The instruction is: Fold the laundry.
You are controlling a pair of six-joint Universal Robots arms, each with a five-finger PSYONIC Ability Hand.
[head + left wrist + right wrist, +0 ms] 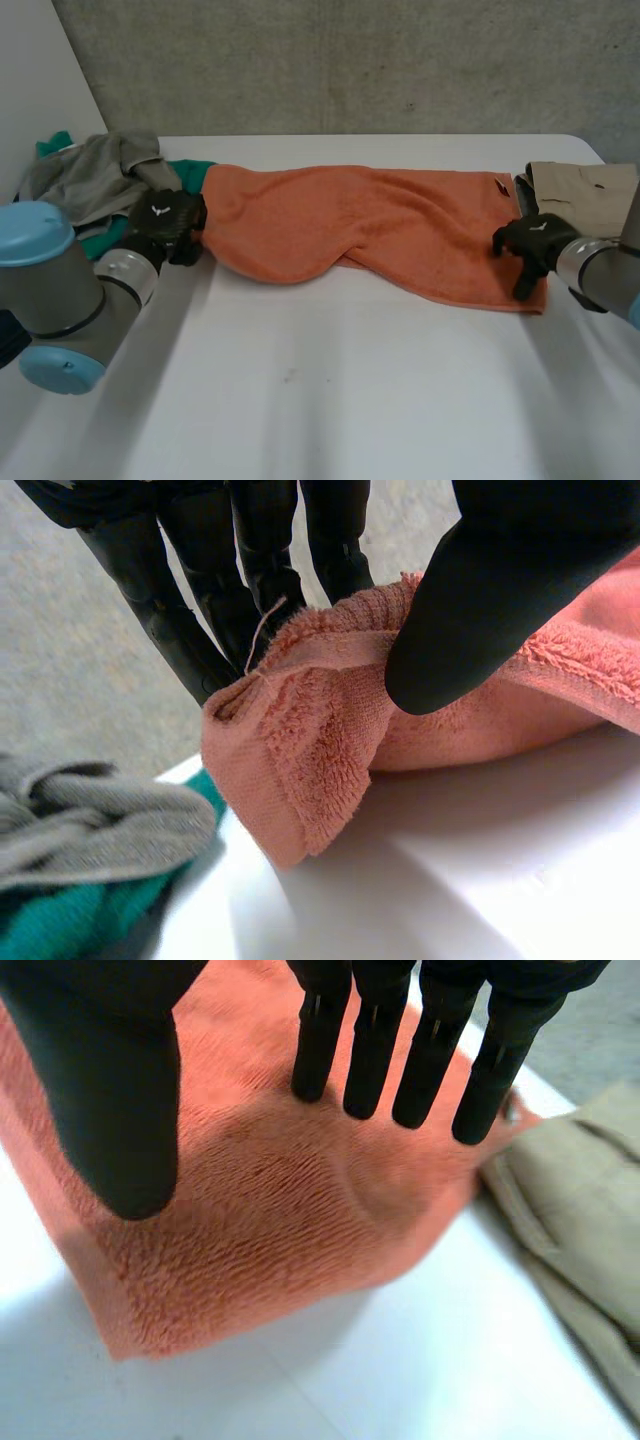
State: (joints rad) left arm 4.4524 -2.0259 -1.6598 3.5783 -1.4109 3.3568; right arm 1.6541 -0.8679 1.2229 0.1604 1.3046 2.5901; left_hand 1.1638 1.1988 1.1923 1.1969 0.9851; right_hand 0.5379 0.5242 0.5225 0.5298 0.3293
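Observation:
An orange towel [370,225] lies stretched across the far half of the white table [330,400], folded lengthwise. My left hand [168,222] is at its left end, pinching that end's corner [300,750] between thumb [480,610] and fingers [215,610]. My right hand [530,245] hovers over the towel's right end [290,1220], near its front corner. Its fingers [430,1050] and thumb [120,1110] are straight and spread, holding nothing.
A heap of grey and green clothes [95,180] lies at the table's far left, right behind my left hand; the same clothes [80,840] sit beside the pinched corner. A folded beige garment [585,190] lies at the far right, its edge [580,1220] touching the towel.

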